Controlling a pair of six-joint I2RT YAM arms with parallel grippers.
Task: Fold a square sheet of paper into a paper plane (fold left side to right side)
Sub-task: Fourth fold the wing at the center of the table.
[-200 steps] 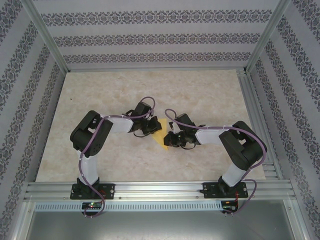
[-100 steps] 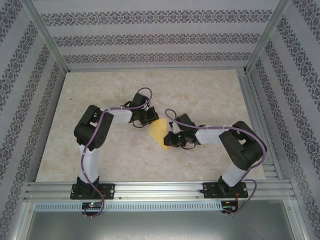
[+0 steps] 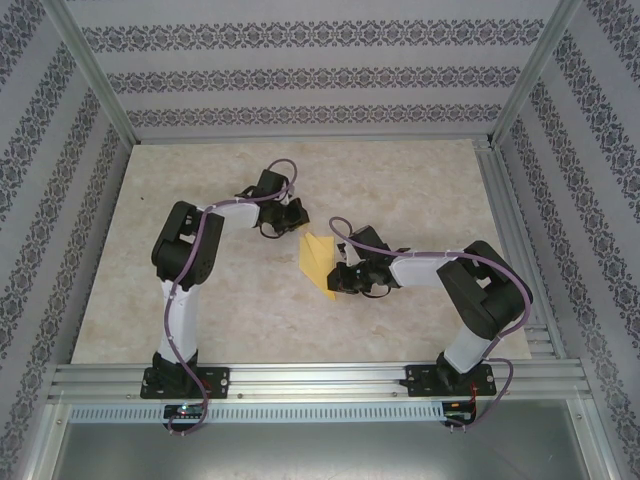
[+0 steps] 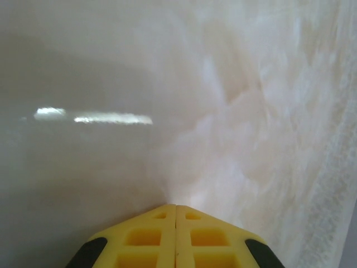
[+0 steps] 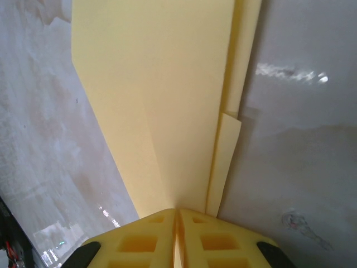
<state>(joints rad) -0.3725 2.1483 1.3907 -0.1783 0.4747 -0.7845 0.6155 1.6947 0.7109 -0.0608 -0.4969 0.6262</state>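
The square sheet of paper is folded into a narrow pointed yellow-orange paper plane (image 3: 317, 260), lying mid-table with its tip toward the near side. My right gripper (image 3: 339, 280) is shut on its near end. In the right wrist view the folded layers (image 5: 167, 100) run straight into the closed yellow fingers (image 5: 176, 211), with a loose flap at the right edge. My left gripper (image 3: 297, 216) is a short way to the far left of the paper, clear of it. Its yellow fingers (image 4: 175, 207) are pressed together with nothing between them, over bare tabletop.
The beige marbled tabletop (image 3: 220, 300) is bounded by aluminium rails, one along the right side (image 3: 512, 230) and one along the near edge (image 3: 320, 375). Patterned curtain walls stand on three sides. Both arm bases sit on the near rail.
My left gripper has pulled back from the paper toward the far left, uncovering the folded sheet. The right gripper and the paper's near end have stayed put.
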